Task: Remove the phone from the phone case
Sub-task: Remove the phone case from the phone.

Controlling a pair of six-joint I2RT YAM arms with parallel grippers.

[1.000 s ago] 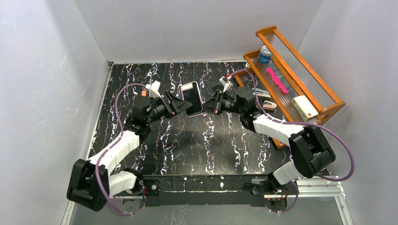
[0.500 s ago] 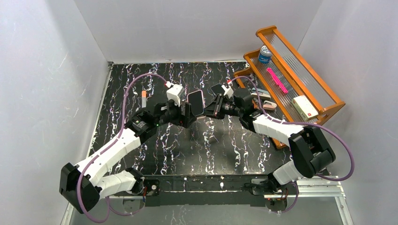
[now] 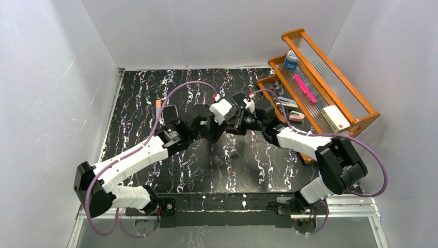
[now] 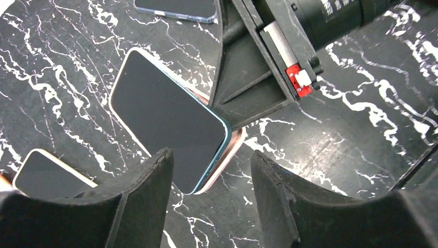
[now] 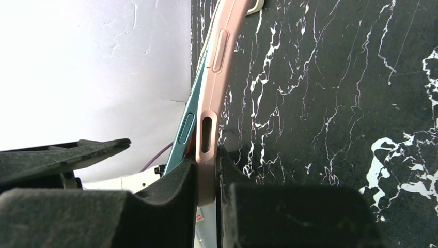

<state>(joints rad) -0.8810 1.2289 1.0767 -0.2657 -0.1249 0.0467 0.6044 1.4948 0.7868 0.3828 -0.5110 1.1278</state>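
Observation:
The phone (image 4: 165,108) has a dark screen and a teal edge. It sits in a pink case (image 4: 233,147), and its near corner is lifted a little out of the case. My right gripper (image 5: 206,168) is shut on the case's edge (image 5: 210,103) and holds it above the table, with the teal phone (image 5: 187,129) on the left side of the case. My left gripper (image 4: 212,157) is open, its fingers on either side of the phone's lower corner without touching it. In the top view the left wrist (image 3: 221,111) hides the phone, and the right gripper (image 3: 236,122) faces it.
Another phone (image 4: 175,6) lies on the black marbled table, and one more (image 4: 46,175) lies at the lower left. An orange marker (image 3: 158,105) lies at the left. A wooden rack (image 3: 361,121) at the right holds a bottle (image 3: 291,59), a pink item and a white box.
My left arm has swung right and turned its wrist over the phone, which now hides it in the top view. My right gripper has kept its hold and moved down.

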